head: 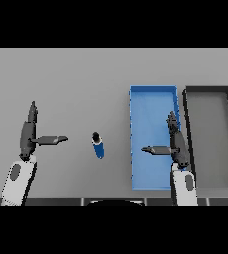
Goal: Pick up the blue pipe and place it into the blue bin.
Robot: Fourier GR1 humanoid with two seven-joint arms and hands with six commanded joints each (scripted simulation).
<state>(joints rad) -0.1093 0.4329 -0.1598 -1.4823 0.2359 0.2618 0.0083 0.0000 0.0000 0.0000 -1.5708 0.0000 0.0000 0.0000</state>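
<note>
Head view: right hand point(177, 144) open, empty, over blue bin point(150, 101).

Open table around blue pipe point(98, 145), blue bin point(153, 92) wall to its right, right hand point(176, 145) above bin

Grey table point(76, 84): blue pipe point(98, 144), blue bin point(153, 99), dark bin point(208, 90).

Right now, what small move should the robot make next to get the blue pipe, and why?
Probably the left hand should move toward the blue pipe. The pipe lies untouched on the table, between that hand and the blue bin, and the open left hand looks nearer to it. The right hand hangs open over the bin, holding nothing.
</note>
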